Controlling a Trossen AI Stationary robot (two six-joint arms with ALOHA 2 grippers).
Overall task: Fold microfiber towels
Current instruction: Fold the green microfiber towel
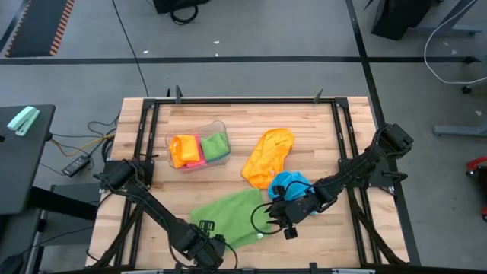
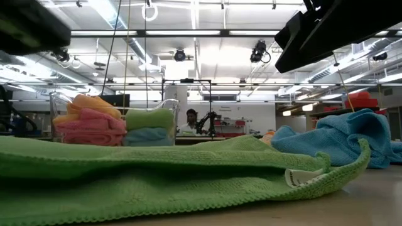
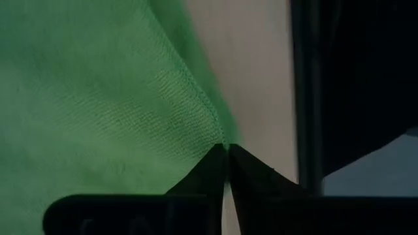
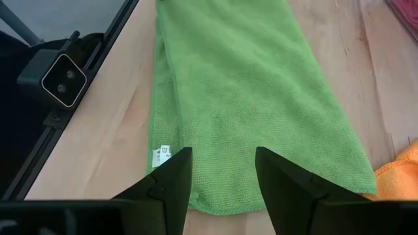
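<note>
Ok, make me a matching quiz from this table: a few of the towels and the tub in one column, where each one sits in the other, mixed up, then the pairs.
Things
1. green towel
2. orange towel
3. blue towel
4. tub

Places
A. bunched at the table's middle, touching no gripper
B. toward the table's back left, holding folded towels
C. spread at the front, between the two grippers
D. crumpled beside the right arm, next to the orange towel

Pairs: 1-C, 2-A, 3-D, 4-B
</note>
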